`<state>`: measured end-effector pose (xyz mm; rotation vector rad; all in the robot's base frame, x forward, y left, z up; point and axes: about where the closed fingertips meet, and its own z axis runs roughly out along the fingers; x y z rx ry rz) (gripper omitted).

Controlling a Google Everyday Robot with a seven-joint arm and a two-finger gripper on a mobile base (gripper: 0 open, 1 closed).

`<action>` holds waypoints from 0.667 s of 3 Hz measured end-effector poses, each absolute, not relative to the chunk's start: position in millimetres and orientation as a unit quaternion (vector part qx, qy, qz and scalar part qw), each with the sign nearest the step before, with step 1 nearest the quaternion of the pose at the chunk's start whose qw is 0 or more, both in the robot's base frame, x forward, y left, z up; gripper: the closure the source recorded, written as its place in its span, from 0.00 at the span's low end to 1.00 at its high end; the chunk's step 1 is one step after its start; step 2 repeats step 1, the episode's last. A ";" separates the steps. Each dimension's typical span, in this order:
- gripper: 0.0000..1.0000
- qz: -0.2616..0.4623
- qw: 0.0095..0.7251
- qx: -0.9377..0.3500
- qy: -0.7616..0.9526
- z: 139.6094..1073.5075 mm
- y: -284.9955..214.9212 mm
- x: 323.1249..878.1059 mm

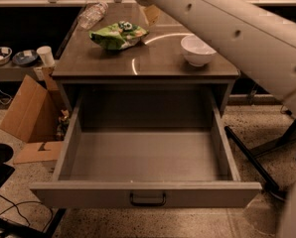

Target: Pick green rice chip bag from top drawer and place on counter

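The green rice chip bag (119, 34) lies flat on the counter (153, 66), at its back left, near the white arc. The top drawer (88, 195) is pulled fully out below the counter, and its inside is empty. Its dark bar handle (147, 199) is at the centre of the front panel. My arm crosses the upper right of the view. My gripper (149, 13) is mostly cut off at the top edge, just above and to the right of the bag, apart from it.
A white bowl (198, 49) stands on the counter's right side. A clear plastic bottle (92, 15) lies at the back left. A cardboard box (29, 108) and a low shelf with a cup (45, 56) are to the left. A black chair leg (252, 162) is on the right.
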<state>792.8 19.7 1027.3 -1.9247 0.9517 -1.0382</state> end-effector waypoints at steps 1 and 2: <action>0.00 -0.474 0.401 -0.706 0.340 1091.6 8.3 734.0; 0.00 -0.474 0.401 -0.706 0.340 1091.6 8.3 734.0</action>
